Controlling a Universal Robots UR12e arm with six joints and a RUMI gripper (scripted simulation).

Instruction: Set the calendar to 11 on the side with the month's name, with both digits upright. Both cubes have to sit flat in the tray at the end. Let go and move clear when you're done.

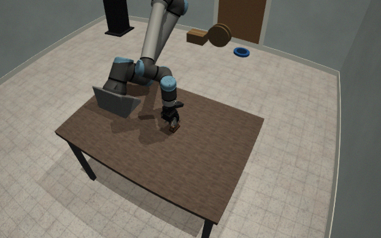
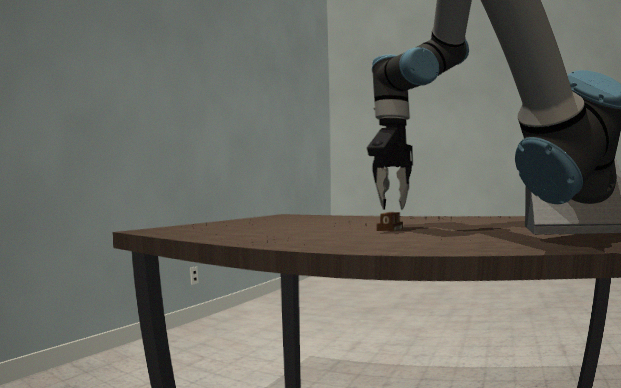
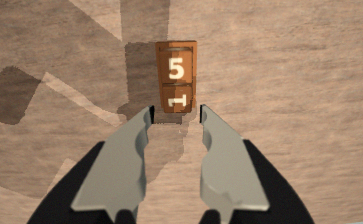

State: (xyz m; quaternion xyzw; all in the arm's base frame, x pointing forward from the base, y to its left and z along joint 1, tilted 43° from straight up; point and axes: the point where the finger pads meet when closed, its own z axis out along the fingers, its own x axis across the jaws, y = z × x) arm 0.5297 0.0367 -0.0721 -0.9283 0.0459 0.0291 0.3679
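The calendar tray stands on the table with two orange-brown cubes in it. In the wrist view the farther cube has a pale 5 on top, upright in the picture. The nearer cube has a 1 on top, turned on its side. A 0 shows on a side face of a cube in the exterior view. The month's name cannot be read. My gripper is partly open and empty, pointing down above the nearer cube's end of the tray. In the top view the fingers partly hide the cubes.
The wooden table bears the tray and the arm's grey base. Shadows of the arm fall beside the tray. A wooden block, a round wooden piece and a blue ring are beyond the table.
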